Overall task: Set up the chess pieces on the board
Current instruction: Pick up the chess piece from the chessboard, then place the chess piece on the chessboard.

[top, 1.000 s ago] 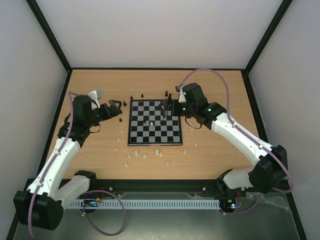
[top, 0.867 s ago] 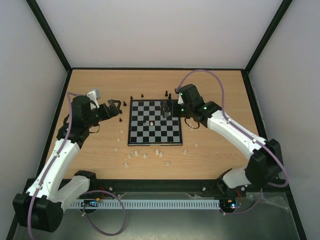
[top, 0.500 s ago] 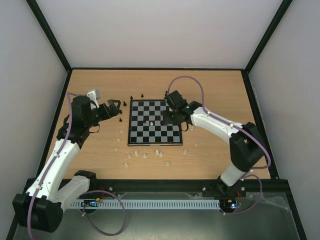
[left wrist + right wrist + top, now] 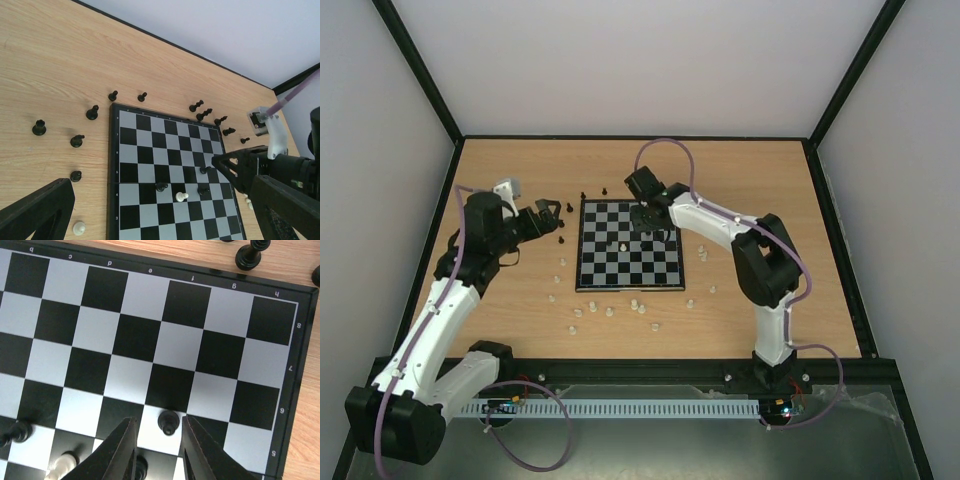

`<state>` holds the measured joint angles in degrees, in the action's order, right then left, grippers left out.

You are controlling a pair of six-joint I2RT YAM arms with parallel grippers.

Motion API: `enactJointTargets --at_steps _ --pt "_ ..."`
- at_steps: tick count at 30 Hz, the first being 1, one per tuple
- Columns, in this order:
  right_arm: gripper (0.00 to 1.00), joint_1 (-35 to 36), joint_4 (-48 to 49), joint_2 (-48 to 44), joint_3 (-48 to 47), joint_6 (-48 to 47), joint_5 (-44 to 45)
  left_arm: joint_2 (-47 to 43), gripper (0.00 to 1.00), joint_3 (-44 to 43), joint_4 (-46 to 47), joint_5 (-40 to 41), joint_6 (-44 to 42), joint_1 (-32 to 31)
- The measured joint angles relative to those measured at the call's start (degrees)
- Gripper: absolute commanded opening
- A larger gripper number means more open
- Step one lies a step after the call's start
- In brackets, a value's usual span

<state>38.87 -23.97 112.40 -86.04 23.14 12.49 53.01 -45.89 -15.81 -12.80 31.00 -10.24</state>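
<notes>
On the wooden table (image 4: 760, 180) the two arms take up the most room. The left arm (image 4: 440, 310) bends up along the table's left edge, while the right arm (image 4: 760, 270) rises from the near right and stretches leftward over the board's far right corner. The board (image 4: 595, 272) lies flat about the middle of the table, its sides square to the table's edges. The left gripper (image 4: 556, 218) hangs just off the board's left edge, near its far left corner, with its jaws spread wide and nothing between them. The right gripper (image 4: 159, 420) points down over the far right part of the board with its jaws standing narrow. A black pawn (image 4: 168, 421) stands between its fingertips, close against one finger (image 4: 200, 455), and a strip of pale square shows on the pawn's other side (so not clamped, as far as the wrist view tells). Few chess pieces are on the board: that pawn, a white piece (image 4: 623, 246) near the centre and two black neighbours (image 4: 161, 187) flanking it. More black pieces (image 4: 196, 105) stand on the table along the board's far edge and off its left edge. Loose white pieces (image 4: 610, 310) lie scattered on the table along the board's near edge and around its near left corner.
</notes>
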Motion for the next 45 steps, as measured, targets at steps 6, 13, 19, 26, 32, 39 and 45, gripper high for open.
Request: enactJointTargets --at_steps 6,13,19,26,32,39,45 --pt "0.20 -0.7 -1.9 2.3 -2.6 0.0 0.8 0.0 1.00 0.3 -0.1 0.4 -0.1 -0.1" --pt "0.21 -1.3 -3.0 3.8 -2.9 0.0 0.7 0.0 0.99 0.5 -0.1 0.8 -0.2 -0.1" --pt "0.23 -1.3 -3.2 4.9 -2.9 -0.1 -0.5 0.0 0.99 0.6 -0.1 1.0 -0.2 -0.1" --pt "0.23 -1.3 -3.1 5.2 -2.9 -0.2 -1.6 0.0 1.00 0.9 0.0 1.3 -0.2 -0.1" --pt "0.11 -1.3 -3.1 6.3 -2.9 -0.6 -2.0 0.1 0.99 1.0 -0.1 1.4 -0.2 -0.1" --pt "0.06 -1.8 -2.8 6.9 -2.9 -0.9 -1.9 0.2 1.00 1.0 -0.1 1.5 -0.2 -0.1" --pt "0.06 -5.2 -2.7 7.0 -3.0 -0.9 -1.3 0.2 0.99 1.0 0.0 1.5 -0.2 -0.1"
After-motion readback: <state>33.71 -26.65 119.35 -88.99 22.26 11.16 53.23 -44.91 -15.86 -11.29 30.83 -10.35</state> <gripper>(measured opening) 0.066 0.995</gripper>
